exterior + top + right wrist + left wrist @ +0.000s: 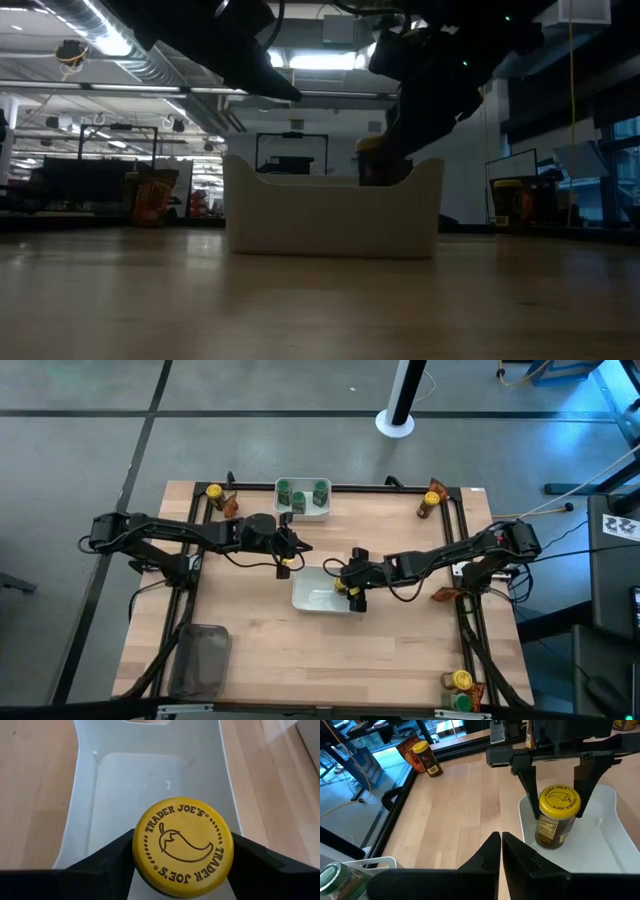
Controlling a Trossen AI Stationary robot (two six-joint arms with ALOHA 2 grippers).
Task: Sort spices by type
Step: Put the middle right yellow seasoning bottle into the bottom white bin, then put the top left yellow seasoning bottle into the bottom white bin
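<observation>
Yellow-capped jar [557, 819] stands upright inside the white bowl [612, 827] at mid-table, right gripper [351, 586] clamped on it just under the cap. Judgement: open straight, then lift vertically to avoid tipping it. Left gripper [500, 851] hovers nearby, fingers closed, empty.

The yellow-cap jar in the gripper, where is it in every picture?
High view: jar at the middle bowl's right edge, in the right gripper.
Low view: behind the bowl's right wall.
Left wrist view: centre-right.
Right wrist view: bottom centre.
Shared landmark: the white bowl.
</observation>
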